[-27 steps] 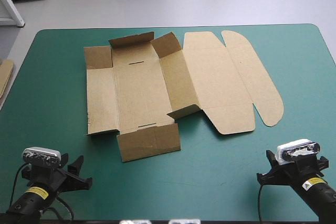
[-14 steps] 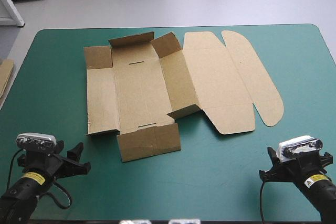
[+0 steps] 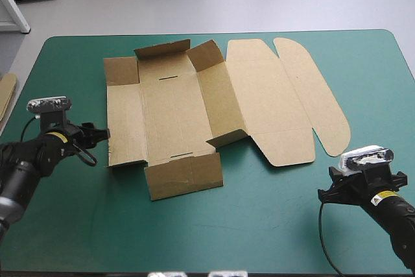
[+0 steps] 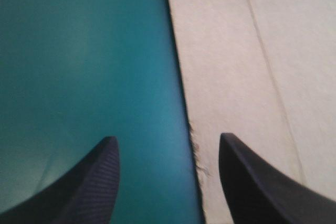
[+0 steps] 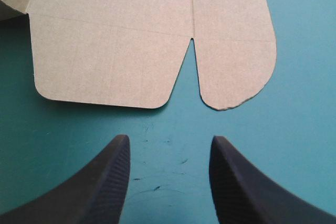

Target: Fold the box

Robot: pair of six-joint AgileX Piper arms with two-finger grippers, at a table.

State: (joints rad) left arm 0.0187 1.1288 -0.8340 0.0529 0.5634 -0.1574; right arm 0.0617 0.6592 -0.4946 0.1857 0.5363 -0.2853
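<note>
No writing, brand or number could be read in any view. A small yellow sticker (image 3: 57,137) sat on the black wrist just behind the left gripper (image 4: 168,139). A second yellow sticker (image 3: 379,194) sat behind the right gripper (image 5: 168,142). Any print on either was too small to make out.

Box (image 3: 172,111): cut sheet of brown board, laid open on the teal-green cover (image 3: 259,225), upper middle of the high-view frame. On the left portion the far wall (image 3: 162,50) and the corner tabs beside it are seen raised. A small tab (image 3: 227,137) near frame centre is lifted. The near flap (image 3: 183,176) appears raised. The lid panel (image 3: 266,102) and the rounded outer flap (image 3: 318,98) are spread flat toward the right.
</note>
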